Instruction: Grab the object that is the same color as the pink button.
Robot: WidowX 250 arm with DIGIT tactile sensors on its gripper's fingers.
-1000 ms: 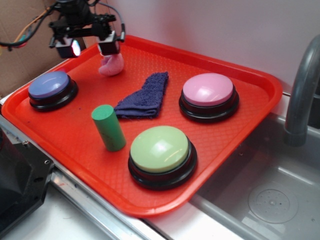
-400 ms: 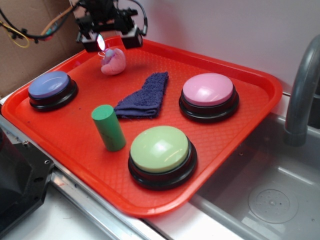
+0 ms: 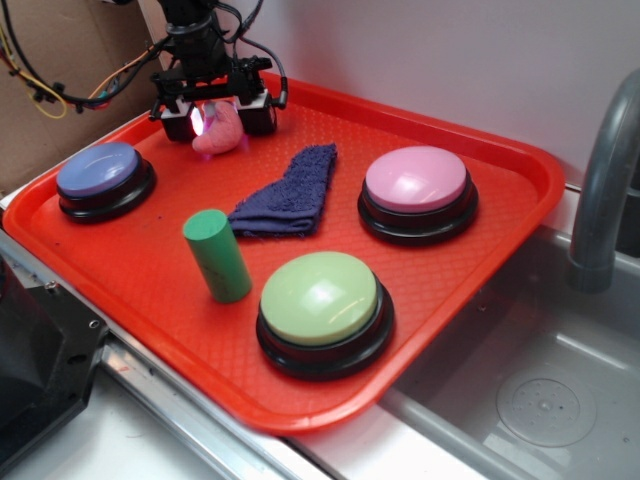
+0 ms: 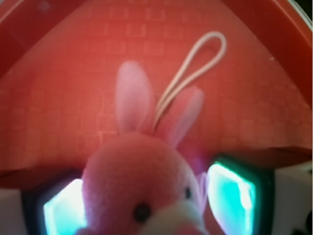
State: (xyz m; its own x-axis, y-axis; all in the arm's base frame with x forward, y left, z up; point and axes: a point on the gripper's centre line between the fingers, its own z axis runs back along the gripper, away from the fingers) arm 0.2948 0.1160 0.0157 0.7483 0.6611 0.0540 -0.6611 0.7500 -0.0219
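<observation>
Exterior view: the claw point(image 3: 217, 113) sits low at the upper left of the frame, fingers spread either side of the pink toy point(image 3: 220, 131) on the far corner of the red tray point(image 3: 500, 260). The pink button point(image 3: 416, 180) is well apart at centre right, so the colour match holds. I judge this the grasp step: the claw brackets the toy but has not pinched it, and next it should squeeze shut, then lift. From here the toy's upper part is hidden behind the claw.

Wrist view: the toy point(image 4: 142, 181) fills the lower centre, ears and a white loop point(image 4: 195, 68) pointing up. Glowing pads point(image 4: 230, 196) stand on both sides, seemingly not yet pressing, though blur makes contact hard to judge.
</observation>
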